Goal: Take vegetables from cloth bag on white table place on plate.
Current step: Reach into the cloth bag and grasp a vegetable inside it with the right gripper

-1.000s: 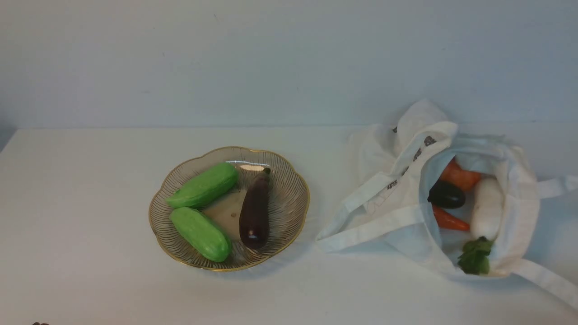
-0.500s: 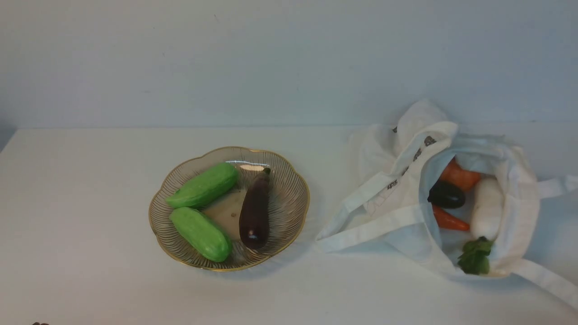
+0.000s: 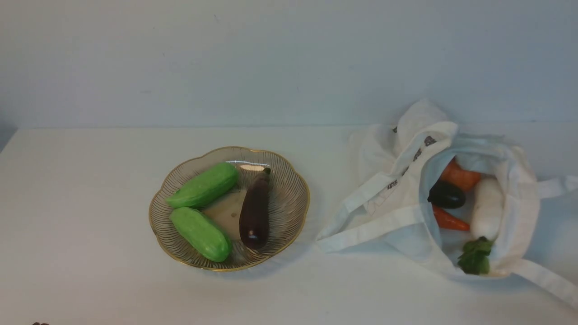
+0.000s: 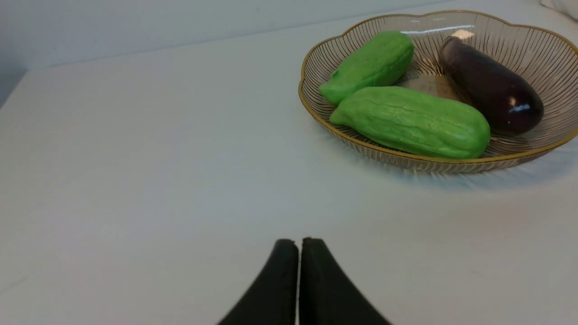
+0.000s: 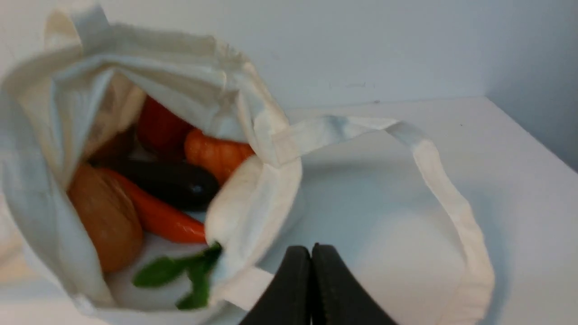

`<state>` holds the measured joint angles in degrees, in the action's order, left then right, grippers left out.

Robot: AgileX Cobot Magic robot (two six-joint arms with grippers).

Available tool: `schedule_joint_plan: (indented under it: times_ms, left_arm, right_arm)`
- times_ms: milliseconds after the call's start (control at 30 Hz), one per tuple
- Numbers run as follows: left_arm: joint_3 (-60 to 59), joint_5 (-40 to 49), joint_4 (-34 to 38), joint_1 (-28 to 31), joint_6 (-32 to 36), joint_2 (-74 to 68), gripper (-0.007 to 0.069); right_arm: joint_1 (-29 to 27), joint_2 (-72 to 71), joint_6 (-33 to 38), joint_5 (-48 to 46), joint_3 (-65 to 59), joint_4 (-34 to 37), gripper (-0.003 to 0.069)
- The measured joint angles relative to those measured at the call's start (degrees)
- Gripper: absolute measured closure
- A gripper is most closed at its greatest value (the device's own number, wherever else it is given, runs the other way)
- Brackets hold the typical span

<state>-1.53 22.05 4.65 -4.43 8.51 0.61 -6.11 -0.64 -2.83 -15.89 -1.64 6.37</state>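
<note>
The ribbed glass plate (image 3: 289, 212) with a gold rim sits mid-table on the white table (image 3: 90, 225). It holds two green cucumbers (image 3: 203, 185) (image 3: 201, 234) and a purple eggplant (image 3: 255, 212). The cloth bag (image 3: 406, 189) lies open at the right. Inside it are an orange pumpkin, a long red pepper, a dark eggplant (image 3: 446, 195), a white radish (image 3: 487, 207) and green leaves (image 3: 474, 257). My left gripper (image 4: 299, 241) is shut and empty, low over bare table short of the plate (image 4: 316, 113). My right gripper (image 5: 311, 247) is shut and empty beside the bag's mouth (image 5: 253, 216).
A long white strap (image 5: 433, 171) loops on the table next to the right gripper, and another strap (image 3: 361, 230) lies between bag and plate. A pale wall (image 3: 271, 58) closes the far edge of the table.
</note>
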Motion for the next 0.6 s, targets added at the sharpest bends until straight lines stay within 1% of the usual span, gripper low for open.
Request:
schedule_joint_plan:
  times_ms: [33, 67, 167, 267, 433, 600]
  left_arm:
    - [0.0, 0.0, 0.0, -0.1, 0.0, 0.0, 0.0633]
    - [0.0, 0.0, 0.0, -0.1, 0.0, 0.0, 0.0633]
    - [0.0, 0.0, 0.0, -0.1, 0.0, 0.0, 0.0633]
    - [0.0, 0.0, 0.0, -0.1, 0.0, 0.0, 0.0633]
    - [0.0, 0.0, 0.0, -0.1, 0.0, 0.0, 0.0633]
    - [0.0, 0.0, 0.0, -0.1, 0.0, 0.0, 0.0633]
  right_arm:
    - [0.0, 0.0, -2.5, 4.5, 0.0, 5.6, 0.0673]
    - [0.1, 0.0, -3.2, 5.7, 0.0, 6.3, 0.0673]
    - [0.0, 0.0, -8.6, 13.3, 0.0, 17.9, 0.0673]
    - [0.1, 0.0, -10.3, 16.9, 0.0, 26.1, 0.0673]
    - [0.1, 0.0, -10.8, 18.6, 0.0, 29.7, 0.0673]
    - [0.1, 0.0, -11.2, 23.7, 0.1, 32.4, 0.0673]
